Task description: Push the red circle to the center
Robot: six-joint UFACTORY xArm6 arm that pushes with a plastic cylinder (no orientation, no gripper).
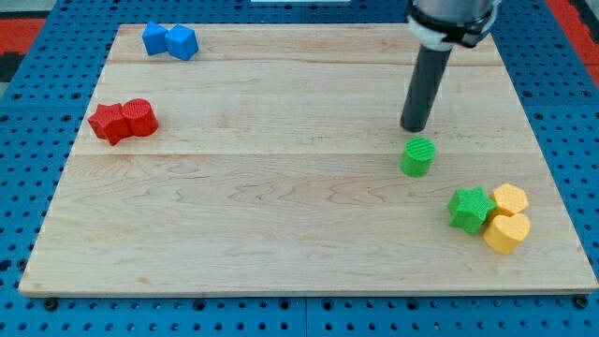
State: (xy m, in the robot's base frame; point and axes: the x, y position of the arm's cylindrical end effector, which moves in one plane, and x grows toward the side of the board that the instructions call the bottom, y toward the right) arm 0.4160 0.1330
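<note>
The red circle [139, 116] sits near the left edge of the wooden board [281, 206], touching a red star block [109, 123] on its left. My tip [414, 127] is far to the right of both, just above a green circle block [418, 156] and close to it; contact cannot be told.
Two blue blocks [169, 40] touch each other at the top left. At the lower right a green star block [470, 208] touches a yellow hexagon block [510, 198] and a yellow heart block [507, 232]. A blue pegboard surrounds the board.
</note>
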